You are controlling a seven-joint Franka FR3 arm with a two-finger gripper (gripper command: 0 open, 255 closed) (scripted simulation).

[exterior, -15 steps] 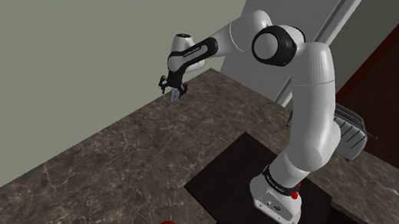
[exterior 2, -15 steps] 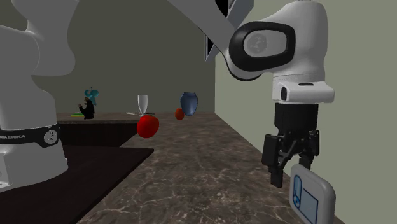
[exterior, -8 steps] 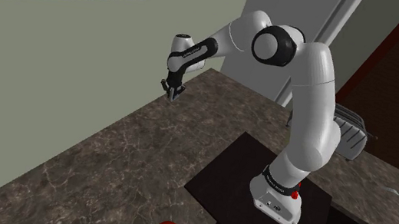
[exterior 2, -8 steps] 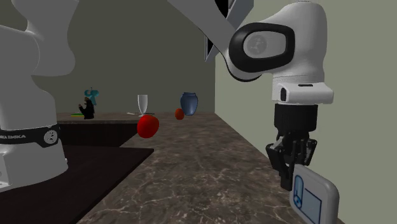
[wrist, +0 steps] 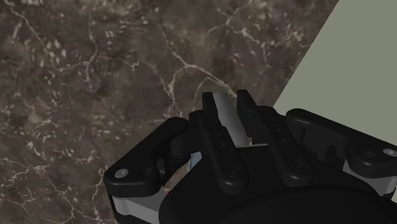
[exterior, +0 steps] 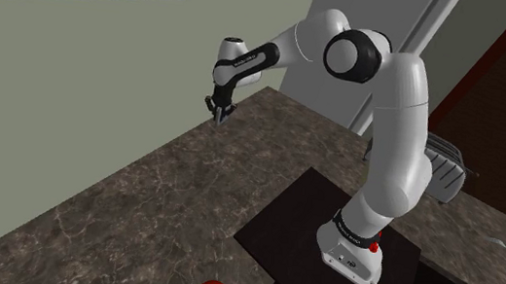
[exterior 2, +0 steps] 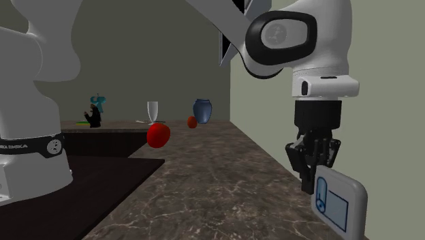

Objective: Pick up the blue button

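Note:
The button is a flat rounded plate with a light grey rim and a blue face. My black gripper is shut on its upper edge and holds it tilted just above the dark marbled counter, close to the wall. In the wrist view the plate shows edge-on as a pale strip clasped between the two fingers of the gripper. In the shoulder view the gripper hangs at the counter's far corner by the wall; the button is too small to make out there.
A grey-green wall runs right beside the gripper. A red tomato lies mid-counter, and a blue vase, a glass and a small red thing stand at the far end. The black stand carries the arm's base.
The fingers went from open to shut on the button. The hand has since risen a little, with the button in it.

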